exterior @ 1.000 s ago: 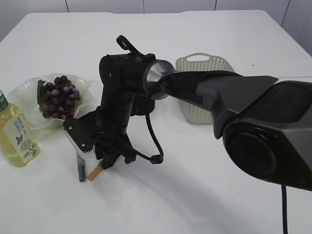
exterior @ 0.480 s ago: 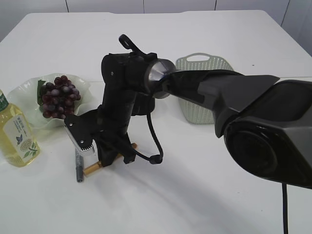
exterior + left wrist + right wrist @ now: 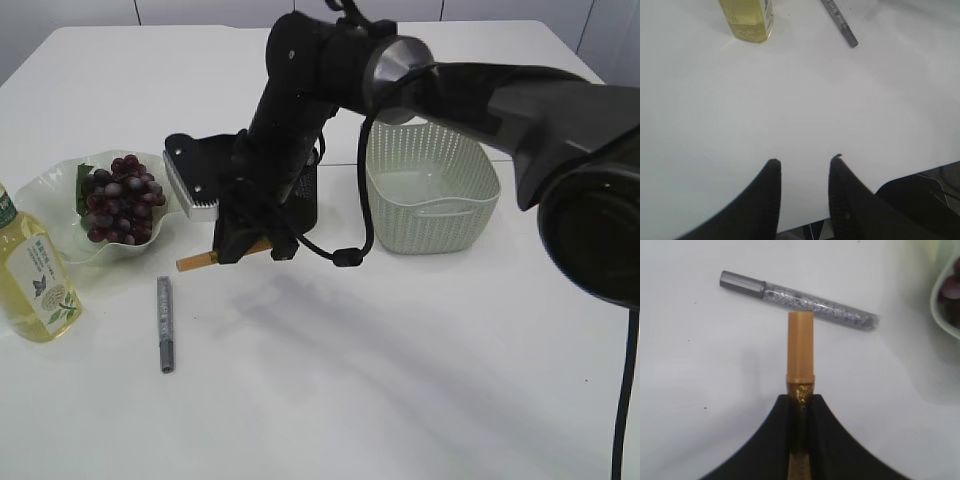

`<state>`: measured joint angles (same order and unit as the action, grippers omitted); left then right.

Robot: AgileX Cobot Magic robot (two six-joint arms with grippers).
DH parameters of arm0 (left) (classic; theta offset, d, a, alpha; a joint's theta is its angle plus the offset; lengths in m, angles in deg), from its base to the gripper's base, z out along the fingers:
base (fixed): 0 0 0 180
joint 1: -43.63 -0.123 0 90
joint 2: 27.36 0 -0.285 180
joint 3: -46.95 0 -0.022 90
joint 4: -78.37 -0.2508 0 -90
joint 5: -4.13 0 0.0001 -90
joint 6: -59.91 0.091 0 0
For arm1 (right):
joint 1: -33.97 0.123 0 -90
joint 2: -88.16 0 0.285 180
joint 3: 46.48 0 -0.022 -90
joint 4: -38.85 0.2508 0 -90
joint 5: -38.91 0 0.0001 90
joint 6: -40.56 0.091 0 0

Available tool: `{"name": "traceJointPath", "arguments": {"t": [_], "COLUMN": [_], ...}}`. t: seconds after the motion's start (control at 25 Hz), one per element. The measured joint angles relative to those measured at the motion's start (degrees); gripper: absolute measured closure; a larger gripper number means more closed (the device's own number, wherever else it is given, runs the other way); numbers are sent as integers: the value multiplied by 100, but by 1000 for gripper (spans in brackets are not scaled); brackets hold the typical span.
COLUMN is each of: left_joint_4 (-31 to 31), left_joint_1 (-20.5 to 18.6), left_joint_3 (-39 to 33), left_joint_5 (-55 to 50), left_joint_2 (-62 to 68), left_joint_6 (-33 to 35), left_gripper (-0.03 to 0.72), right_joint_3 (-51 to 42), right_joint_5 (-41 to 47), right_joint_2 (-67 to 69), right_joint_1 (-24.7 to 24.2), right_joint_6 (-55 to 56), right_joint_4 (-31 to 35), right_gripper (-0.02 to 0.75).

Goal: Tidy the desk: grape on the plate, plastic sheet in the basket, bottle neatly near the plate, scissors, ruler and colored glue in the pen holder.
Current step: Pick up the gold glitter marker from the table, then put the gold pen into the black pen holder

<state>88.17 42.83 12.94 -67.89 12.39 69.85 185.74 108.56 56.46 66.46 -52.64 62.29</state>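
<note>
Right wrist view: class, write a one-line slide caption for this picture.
Right gripper shut on the gold glitter glue pen, held above the white table where a silver glitter glue pen lies.

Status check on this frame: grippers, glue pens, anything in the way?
Right gripper shut on gold glue pen, lifted off the table. Left gripper open, empty. Silver glue pen on table. Nothing blocking seen.
</note>
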Motion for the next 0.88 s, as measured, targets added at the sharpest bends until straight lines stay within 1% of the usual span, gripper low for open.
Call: {"name": "traceJointPath", "arguments": {"t": [0.12, 0.28, 0.44, 0.64, 0.8, 0.88], "left_joint_4": [7, 7, 13, 13, -7, -48], "left_joint_1": [0, 0, 0, 0, 0, 0], "left_joint_3": [0, 0, 0, 0, 0, 0], "left_joint_5": [0, 0, 0, 0, 0, 0], "left_joint_2": [0, 0, 0, 0, 0, 0], "left_joint_6": [0, 0, 0, 0, 0, 0], "left_gripper": [447, 447, 447, 447, 447, 447], "right_joint_3": [-2, -12, -12, -12, -12, -12], "right_joint_5": [12, 22, 33, 40, 40, 40], "right_joint_2": [-205, -495, -748, -881, -881, -835], "right_joint_1": [-157, -431, -867, -1561, -2020, -2191], "right_joint_6": [-12, -25, -61, -224, -461, -595], "right_joint_4": [277, 811, 1349, 2474, 3432, 4031], "right_gripper": [687, 687, 687, 687, 687, 687]}}
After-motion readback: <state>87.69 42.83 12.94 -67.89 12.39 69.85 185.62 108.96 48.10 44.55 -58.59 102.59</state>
